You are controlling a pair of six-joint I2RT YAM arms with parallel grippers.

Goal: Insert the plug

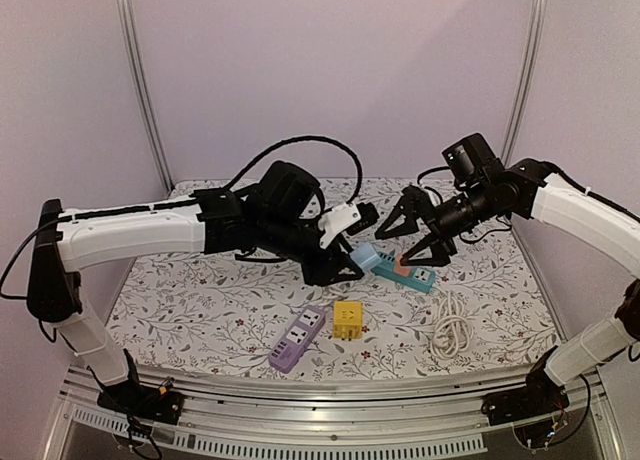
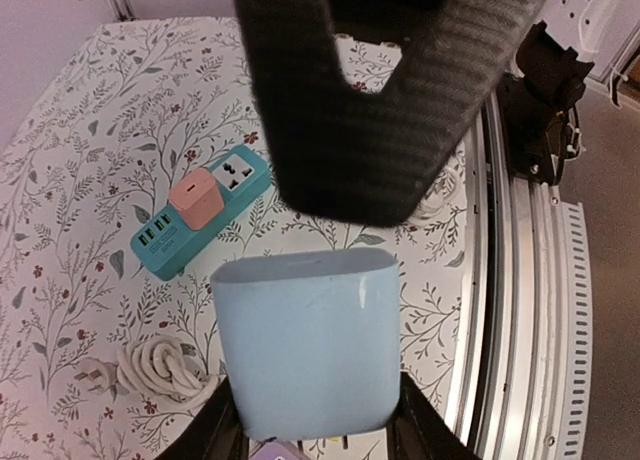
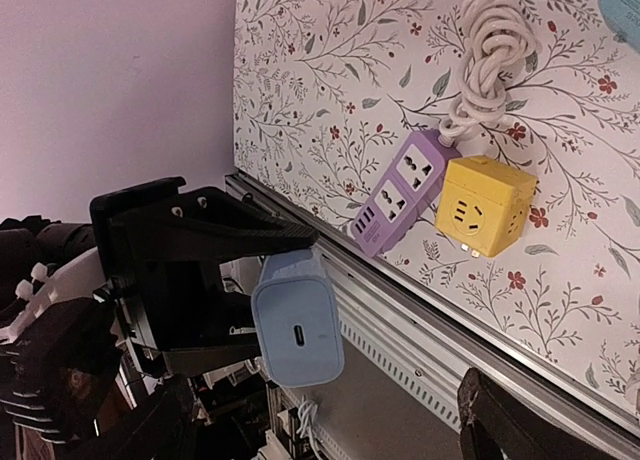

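Note:
My left gripper [image 1: 352, 261] is shut on a light blue plug block [image 1: 366, 256] and holds it above the table, just left of a teal power strip [image 1: 408, 274]. In the left wrist view the blue block [image 2: 305, 335] fills the space between my fingers [image 2: 222, 425]. The teal strip [image 2: 200, 212] lies beyond it with a pink plug [image 2: 195, 198] seated in it. My right gripper [image 1: 418, 232] is open and empty, hovering over the teal strip and pink plug [image 1: 400, 267]. The right wrist view shows the blue block [image 3: 297, 320] in the left gripper.
A yellow cube socket [image 1: 347, 320] and a purple power strip [image 1: 297, 342] lie near the front of the floral table; they also show in the right wrist view, yellow [image 3: 487, 205] and purple [image 3: 400, 192]. A coiled white cable [image 1: 452, 330] lies front right. A metal rail [image 1: 330, 400] edges the front.

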